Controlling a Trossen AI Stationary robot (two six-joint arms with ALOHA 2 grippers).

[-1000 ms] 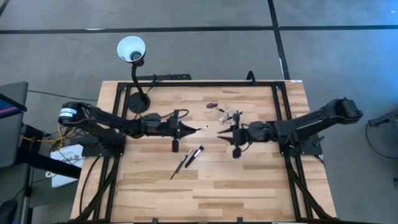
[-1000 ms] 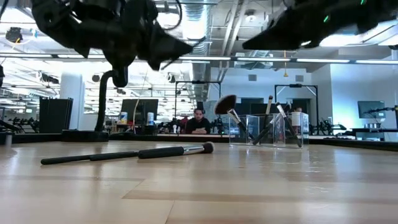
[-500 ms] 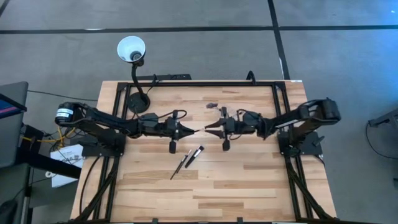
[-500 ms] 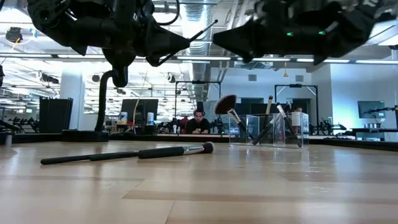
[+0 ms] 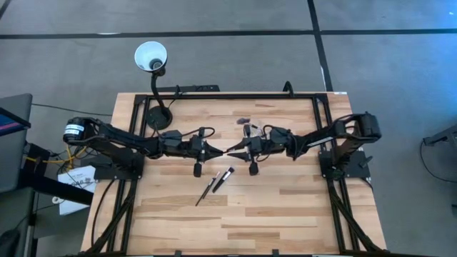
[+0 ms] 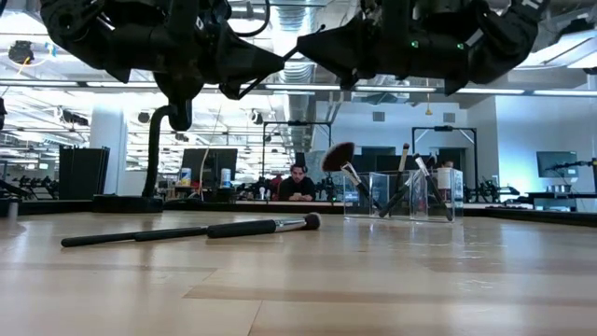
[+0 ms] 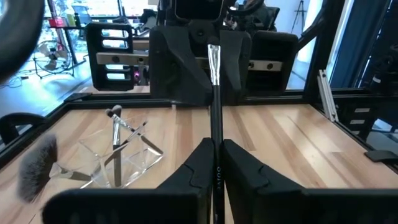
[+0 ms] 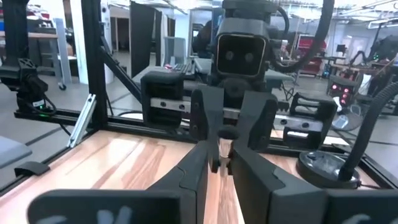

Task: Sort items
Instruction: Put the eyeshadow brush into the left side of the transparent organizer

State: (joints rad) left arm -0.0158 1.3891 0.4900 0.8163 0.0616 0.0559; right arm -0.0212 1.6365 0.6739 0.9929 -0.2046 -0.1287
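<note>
My left gripper (image 5: 212,151) is shut on a slim makeup brush (image 7: 216,106) with a dark handle and a silvery ferrule, held above the table's middle. The brush points at my right gripper (image 5: 232,150), which faces it level. The right fingers (image 8: 202,165) stand open on either side of the brush's bristle end (image 7: 213,51). Two more brushes (image 5: 216,184) lie flat on the wood nearer the front. A clear holder (image 6: 401,196) at the back holds several brushes, one of them fan-shaped (image 6: 338,157). My left gripper pinches the brush's dark handle (image 7: 216,138) between its two fingers. The fingers come level from the table's left and lie along the brush. The brush sticks out past the fingertips, clear of the table, bristle end toward the other arm. My right gripper: I cannot tell whether it touches the bristle end.
A black gooseneck lamp with a white shade (image 5: 151,57) stands on its base (image 5: 158,118) at the table's far left. A black frame (image 5: 228,96) runs along the table's far edge and sides. A person (image 6: 298,182) sits in the room beyond. Bare wood lies toward the front.
My right gripper has travelled toward the table's left, rising a little and turning level, until its fingers stand around the tip of the brush held by my left gripper. The brush and the left gripper have stayed in place.
</note>
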